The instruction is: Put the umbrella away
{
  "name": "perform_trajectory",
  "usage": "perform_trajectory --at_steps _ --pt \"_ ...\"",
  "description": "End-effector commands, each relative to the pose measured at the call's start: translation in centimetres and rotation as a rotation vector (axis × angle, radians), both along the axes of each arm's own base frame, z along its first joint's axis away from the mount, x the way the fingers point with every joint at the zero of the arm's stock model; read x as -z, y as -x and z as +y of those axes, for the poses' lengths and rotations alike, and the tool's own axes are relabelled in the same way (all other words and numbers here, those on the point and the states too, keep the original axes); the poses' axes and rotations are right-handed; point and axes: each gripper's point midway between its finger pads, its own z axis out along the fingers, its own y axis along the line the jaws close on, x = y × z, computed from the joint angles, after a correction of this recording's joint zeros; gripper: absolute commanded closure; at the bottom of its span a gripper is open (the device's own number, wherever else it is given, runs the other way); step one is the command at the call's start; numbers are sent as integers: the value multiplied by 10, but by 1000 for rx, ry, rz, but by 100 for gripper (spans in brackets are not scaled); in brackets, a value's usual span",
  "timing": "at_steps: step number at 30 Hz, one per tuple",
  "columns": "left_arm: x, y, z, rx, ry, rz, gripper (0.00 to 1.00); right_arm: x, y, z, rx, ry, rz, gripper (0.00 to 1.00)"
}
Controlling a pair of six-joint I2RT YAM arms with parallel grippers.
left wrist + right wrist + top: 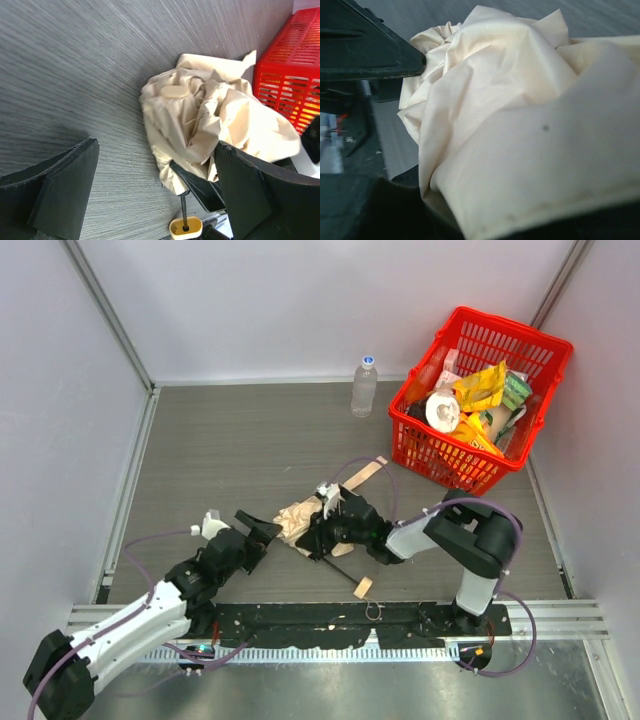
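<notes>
Top external view shows the umbrella (298,517) lying on the bench (230,440), fabric bunched and unstrapped, the right tool (322,530) clenched on it, the left tool (262,530) released alongside; wrapping, strapping and stowing apparently remain.

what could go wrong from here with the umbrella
The right jaws seem to pinch only bunched fabric of the umbrella, so it may slip or unfurl if lifted. The handle sticks out on its black shaft and could drag. The loose strap might snag during a lift.
</notes>
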Motion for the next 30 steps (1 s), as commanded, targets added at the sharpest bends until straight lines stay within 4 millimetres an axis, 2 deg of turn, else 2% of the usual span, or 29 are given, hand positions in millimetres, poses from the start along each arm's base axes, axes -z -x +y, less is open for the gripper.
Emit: perform_trajectory --at_steps 1,2,3,5,9,13,17,21,24,28,30 --pt "-28 -9 -18 77 26 -96 0 41 86 -23 -194 -42 606 99" --pt "-31 -10 -21 96 14 -95 0 43 91 -24 -203 -55 667 99" --pt "-33 -10 -23 112 5 -90 0 37 85 -21 -190 -100 702 99" --pt "-42 -13 -29 121 16 -100 0 40 84 -23 -170 -112 768 99" --pt "-52 -17 -31 99 30 -78 0 53 75 -29 -115 -64 809 99" --pt "-42 -7 -22 65 -25 54 1 69 65 -34 -61 -9 857 99" --pt "-44 0 -27 79 10 77 0 79 55 -34 -20 11 917 99" --pt "-39 17 -22 61 47 154 0 79 43 -32 4 -5 943 99" --pt "-34 22 -21 31 79 195 0 79 35 -33 21 -12 954 99" --pt "-41 3 -42 58 147 114 0 77 32 -30 15 -18 965 99" --pt "-47 -8 -49 92 106 48 0 76 33 -29 9 -18 966 99"
